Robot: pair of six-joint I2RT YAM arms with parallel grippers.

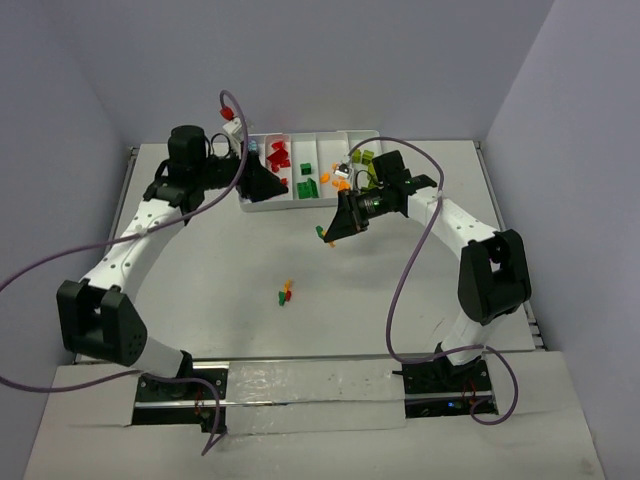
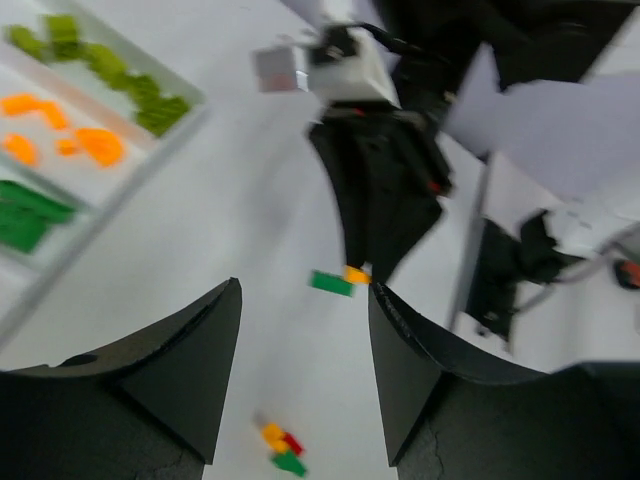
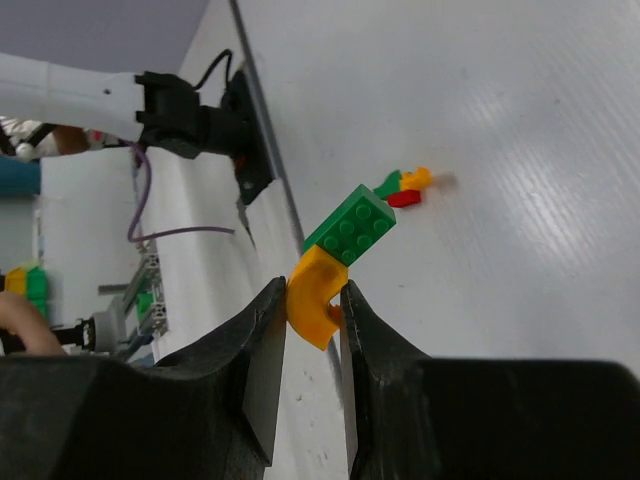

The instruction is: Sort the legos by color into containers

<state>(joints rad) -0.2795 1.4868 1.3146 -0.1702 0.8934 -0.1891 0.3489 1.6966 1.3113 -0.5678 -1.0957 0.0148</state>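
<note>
Right wrist view: right gripper (image 3: 312, 308) clenched on an orange brick (image 3: 316, 286) with a green brick (image 3: 350, 228) attached, raised above the table (image 1: 220, 262) near the tray (image 1: 265, 207). Left gripper (image 2: 305, 295) released, empty, arm extended over the tray's left end.

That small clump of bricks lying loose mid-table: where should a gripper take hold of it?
Probably straight from above, pinching across the clump at its red middle. It lies low on the table with nothing close beside it, and it looks longer than wide, so the short way is the easier span.
</note>
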